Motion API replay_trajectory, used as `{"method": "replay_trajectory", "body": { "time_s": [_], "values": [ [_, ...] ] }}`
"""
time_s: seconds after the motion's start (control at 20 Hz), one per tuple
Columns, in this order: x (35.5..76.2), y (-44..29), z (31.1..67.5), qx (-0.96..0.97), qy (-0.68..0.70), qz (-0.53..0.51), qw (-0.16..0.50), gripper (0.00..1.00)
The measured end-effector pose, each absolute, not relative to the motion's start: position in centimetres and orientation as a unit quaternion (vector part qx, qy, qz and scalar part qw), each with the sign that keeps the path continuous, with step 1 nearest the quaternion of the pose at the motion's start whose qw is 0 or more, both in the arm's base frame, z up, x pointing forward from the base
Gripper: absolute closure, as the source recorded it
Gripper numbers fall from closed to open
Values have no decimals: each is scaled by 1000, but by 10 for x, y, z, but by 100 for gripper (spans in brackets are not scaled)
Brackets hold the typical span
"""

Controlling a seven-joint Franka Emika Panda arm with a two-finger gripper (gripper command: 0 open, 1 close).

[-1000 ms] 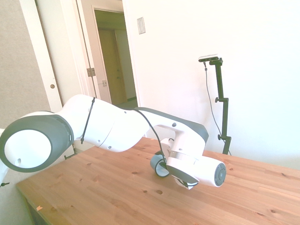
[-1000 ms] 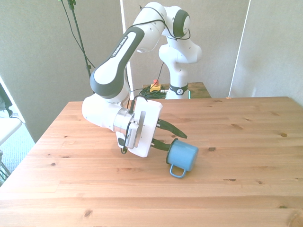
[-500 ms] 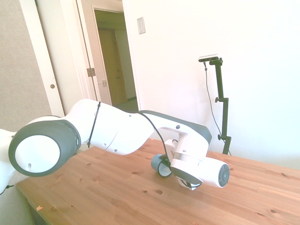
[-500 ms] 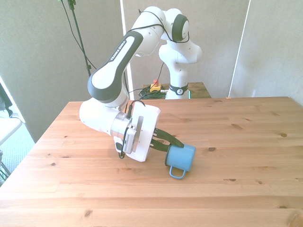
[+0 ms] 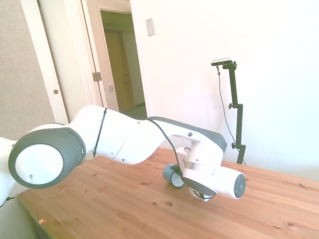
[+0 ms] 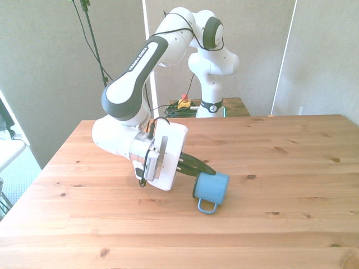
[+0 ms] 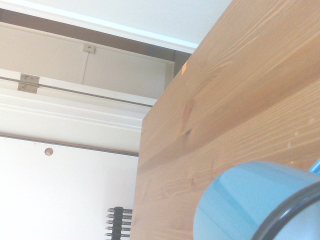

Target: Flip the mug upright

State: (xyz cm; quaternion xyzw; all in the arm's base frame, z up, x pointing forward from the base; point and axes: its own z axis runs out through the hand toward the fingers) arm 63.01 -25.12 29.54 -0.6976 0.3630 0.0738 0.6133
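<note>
I see the gripper (image 6: 199,170) pinching the mug (image 6: 211,188) at its rim, jaws closed on it. Mug sits tilted on the table (image 6: 291,168), handle (image 6: 206,207) toward the table's near edge, just beside the white wrist.

Mug (image 6: 211,187) tilted on the table (image 6: 291,162) near its middle, gripper (image 6: 203,170) at its rim, front view's left.
</note>
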Motion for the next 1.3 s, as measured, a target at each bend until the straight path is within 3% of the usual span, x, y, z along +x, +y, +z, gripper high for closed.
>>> {"method": "replay_trajectory", "body": {
  "time_s": [1.3],
  "values": [
    [624, -254, 310, -691, 339, 86, 633, 100]
  ]
}}
